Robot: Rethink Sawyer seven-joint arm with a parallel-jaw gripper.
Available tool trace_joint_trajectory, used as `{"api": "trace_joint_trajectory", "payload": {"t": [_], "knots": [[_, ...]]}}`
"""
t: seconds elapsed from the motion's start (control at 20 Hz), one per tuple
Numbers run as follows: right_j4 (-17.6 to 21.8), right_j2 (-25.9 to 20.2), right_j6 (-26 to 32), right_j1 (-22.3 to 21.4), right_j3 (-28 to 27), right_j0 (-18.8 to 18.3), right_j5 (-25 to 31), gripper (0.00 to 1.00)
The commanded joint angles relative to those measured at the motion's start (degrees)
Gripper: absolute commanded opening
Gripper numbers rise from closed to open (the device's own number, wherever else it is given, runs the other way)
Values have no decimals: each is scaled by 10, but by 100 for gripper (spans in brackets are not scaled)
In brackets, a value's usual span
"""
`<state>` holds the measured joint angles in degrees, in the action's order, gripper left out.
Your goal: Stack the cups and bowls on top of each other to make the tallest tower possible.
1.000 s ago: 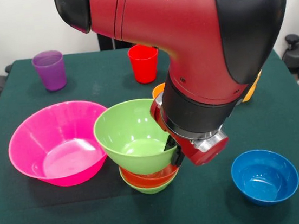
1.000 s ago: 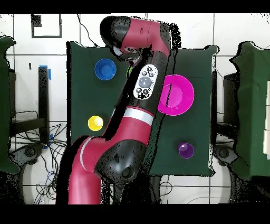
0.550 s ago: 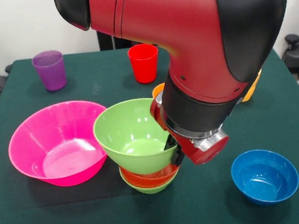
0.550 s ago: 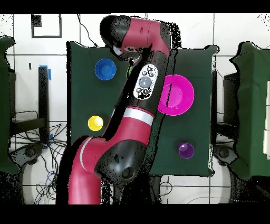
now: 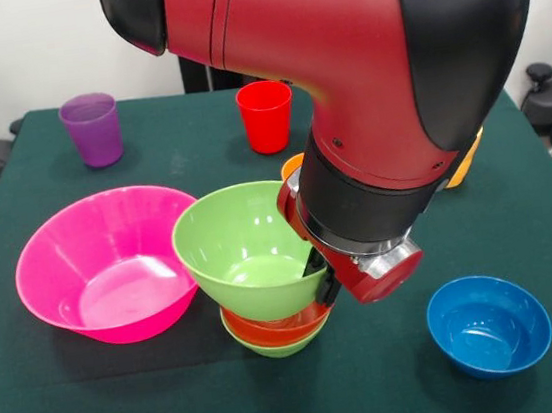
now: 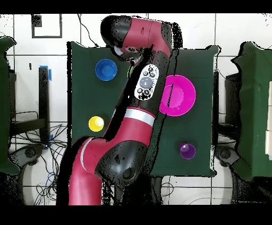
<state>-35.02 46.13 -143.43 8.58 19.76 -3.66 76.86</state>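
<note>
A large lime green bowl point(image 5: 240, 243) is held tilted over a red-orange bowl point(image 5: 271, 326), which rests in a smaller green bowl point(image 5: 275, 348); these two form the tower at the table's middle. My gripper point(image 5: 321, 275) is at the large green bowl's right rim and shut on it, one black finger inside the rim. The huge pink bowl point(image 5: 102, 263) stands just left of the tower, and the blue bowl point(image 5: 489, 324) sits front right. Purple cup point(image 5: 92, 129) and red cup point(image 5: 266, 116) stand at the back. The arm hides the gripper in the overhead view.
An orange cup point(image 5: 292, 166) and a yellow cup point(image 5: 465, 165) peek out from behind the arm. In the overhead view the blue bowl point(image 6: 105, 69), pink bowl point(image 6: 178, 95), yellow cup point(image 6: 96, 123) and purple cup point(image 6: 186, 150) lie around the arm.
</note>
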Motion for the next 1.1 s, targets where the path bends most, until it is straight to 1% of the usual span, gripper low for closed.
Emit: {"api": "trace_joint_trajectory", "payload": {"t": [0.05,1.1], "knots": [[18,-46,-2,5,34,5,49,0],[18,-46,-3,5,35,5,49,0]]}}
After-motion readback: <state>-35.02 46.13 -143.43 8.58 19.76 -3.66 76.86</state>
